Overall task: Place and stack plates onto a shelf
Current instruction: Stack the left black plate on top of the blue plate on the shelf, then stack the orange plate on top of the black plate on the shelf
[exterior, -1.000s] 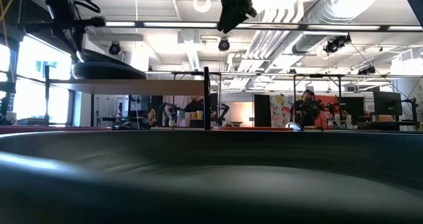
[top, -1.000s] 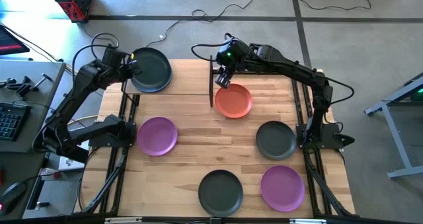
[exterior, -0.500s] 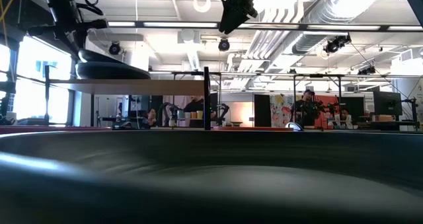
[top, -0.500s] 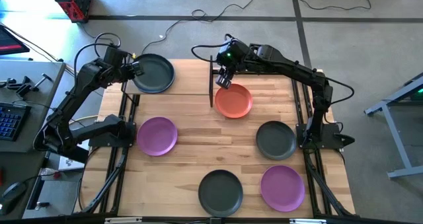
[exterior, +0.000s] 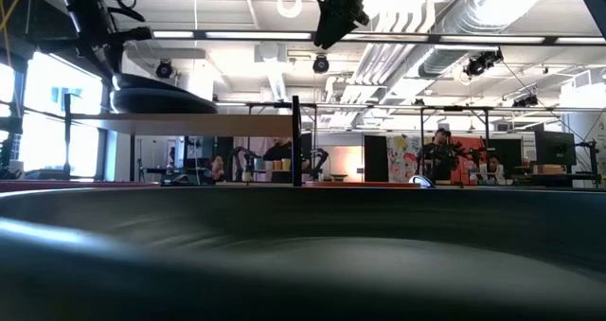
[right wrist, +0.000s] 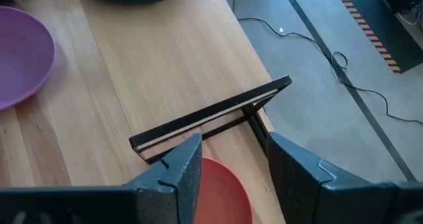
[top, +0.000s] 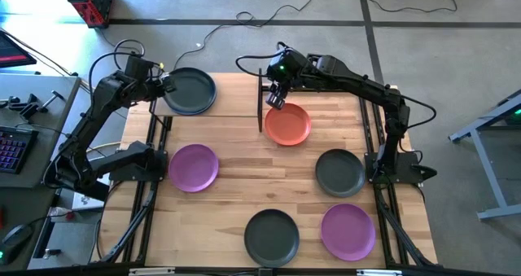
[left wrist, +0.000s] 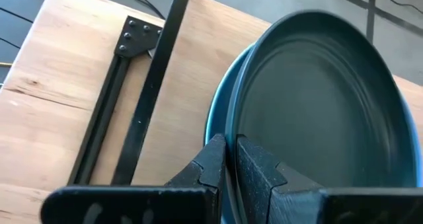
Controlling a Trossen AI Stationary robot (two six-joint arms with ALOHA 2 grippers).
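A dark grey plate (top: pixel 190 91) sits over a light blue plate (left wrist: pixel 215 121) on the left part of the light-wood shelf (top: pixel 232 93), which stands at the table's far edge. My left gripper (top: pixel 164 85) is shut on the grey plate's left rim. My right gripper (top: pixel 275 98) hangs open above the far-left edge of the orange plate (top: pixel 287 124), touching nothing. The orange plate lies flat on the table just right of the shelf's black post (top: pixel 260 97). In the low view the plates (exterior: pixel 166 100) sit on the shelf board (exterior: pixel 189 123). My left gripper pinches the dark grey plate's rim (left wrist: pixel 232 128) at its left side, one finger above the rim and one beneath. The fingers (left wrist: pixel 254 168) come from the table's left, slanting down. The plate lies nearly level over the light blue plate; whether it rests on it I cannot tell.
On the table lie a purple plate (top: pixel 193 167), a dark grey plate (top: pixel 339 173), another dark grey plate (top: pixel 272 237) that fills the low view's foreground (exterior: pixel 303 255), and a second purple plate (top: pixel 348 231). The shelf's right half is bare wood.
My left gripper has carried the dark grey plate a little toward the table's right and near side over the shelf. The plate now sits lower and more level over the light blue plate. The right arm has kept still.
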